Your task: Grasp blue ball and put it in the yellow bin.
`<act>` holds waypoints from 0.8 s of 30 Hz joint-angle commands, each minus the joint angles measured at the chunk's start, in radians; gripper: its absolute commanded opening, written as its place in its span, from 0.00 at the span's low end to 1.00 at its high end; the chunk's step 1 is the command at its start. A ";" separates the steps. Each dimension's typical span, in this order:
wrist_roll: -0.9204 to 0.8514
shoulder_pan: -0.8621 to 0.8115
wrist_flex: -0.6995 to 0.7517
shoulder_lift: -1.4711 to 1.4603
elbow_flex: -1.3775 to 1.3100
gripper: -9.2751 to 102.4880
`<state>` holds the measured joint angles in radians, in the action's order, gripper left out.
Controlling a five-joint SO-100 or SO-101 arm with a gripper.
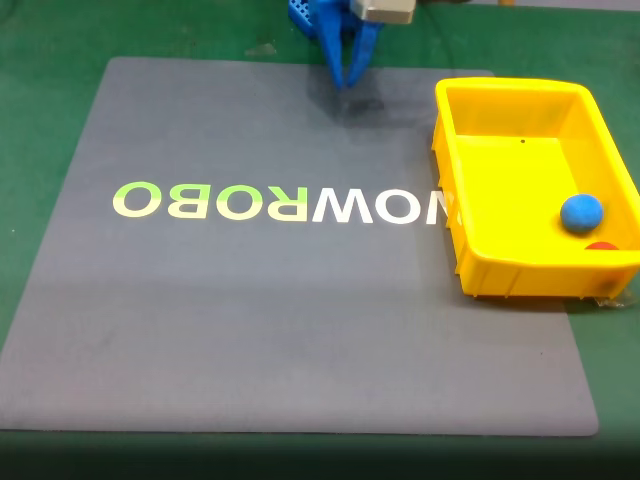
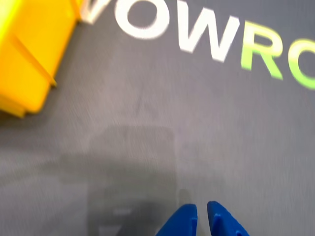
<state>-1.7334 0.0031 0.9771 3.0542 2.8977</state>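
Task progress: the blue ball (image 1: 581, 213) lay inside the yellow bin (image 1: 510, 91), so by my reading the placing was done and nothing of the carrying step was left.
Ball position: in the fixed view it sat at the right of the frame, on the bin floor near the lower right corner, close to the right wall.
Beside the ball: a small red-orange object (image 1: 601, 245) showed just below it, partly cut off by the bin's front wall; whether the two touched I could not tell.
Fingers: the gripper (image 1: 347, 82) hung at the top centre of the fixed view, its blue fingers (image 2: 181, 222) drawn nearly together to a narrow slit and pinching nothing.
Gripper versus bin: well apart in the fixed view, the tips to the left of the bin's upper left corner, above the grey mat (image 1: 250, 330).
What remained: judged from the layout, at most a retreat of the arm to rest.
Bin edges: the thick rim stood above the mat; in the wrist view its outer wall (image 2: 29, 54) filled the upper left corner, clear of the fingertips.
Mat edges: the bin overhung the mat's right side, its lower right corner over the green desk (image 1: 40, 120).
Open room: the mat's centre and left, bearing the printed lettering (image 1: 270, 202), carried no loose things, so movement there looked unobstructed.
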 commanded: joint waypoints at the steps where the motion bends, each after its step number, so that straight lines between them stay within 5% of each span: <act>1: -0.002 -0.034 0.106 0.057 0.003 0.08; 15: 0.037 -0.074 0.443 0.213 0.089 0.08; 24: 0.063 -0.069 0.436 0.270 0.146 0.08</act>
<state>-1.6552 -0.0598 1.3959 3.3119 3.0296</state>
